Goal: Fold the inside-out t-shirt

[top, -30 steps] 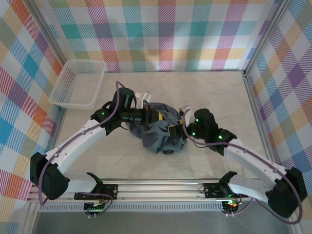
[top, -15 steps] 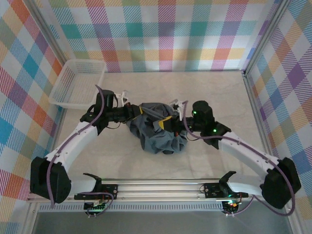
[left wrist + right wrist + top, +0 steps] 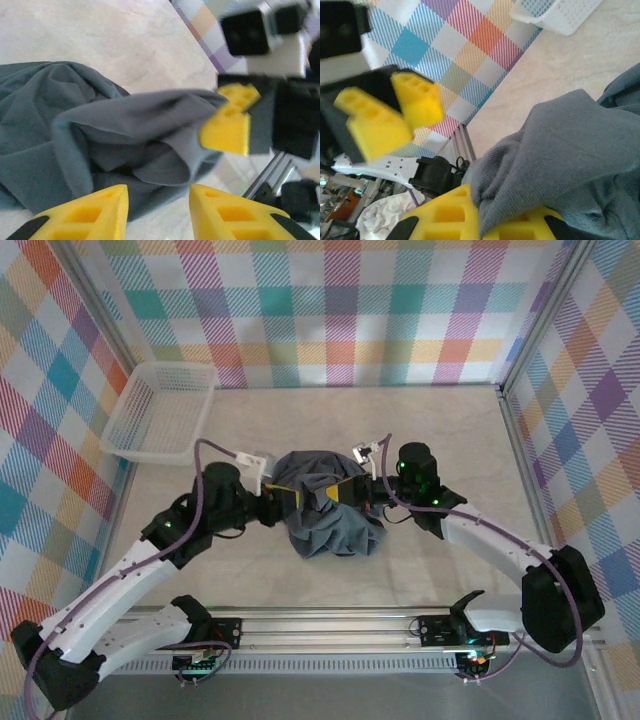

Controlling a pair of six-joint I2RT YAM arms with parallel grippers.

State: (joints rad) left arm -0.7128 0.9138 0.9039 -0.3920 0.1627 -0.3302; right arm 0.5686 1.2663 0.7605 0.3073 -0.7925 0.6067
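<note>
One inside-out t-shirt (image 3: 335, 525), bunched at mid-table between both arms; heap roundish, long axis and heading indeterminate. Right gripper (image 3: 345, 493) clamped on a fabric fold. Left gripper (image 3: 157, 200) jaws apart, holding nothing.

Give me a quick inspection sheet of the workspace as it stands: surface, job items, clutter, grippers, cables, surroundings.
Surface: beige marbled table, bare around the job item.
Job's things: blue-grey t-shirt bunched in a heap mid-table, not folded.
Clutter: white mesh basket at the far left corner, apart from the t-shirt.
Grippers: left gripper open, a fold of cloth just ahead of its fingers; right gripper shut on a t-shirt edge.
Cables: purple cables run along both arms; no snag seen.
Surroundings: plaid walls on three sides, metal rail at the near edge.
</note>
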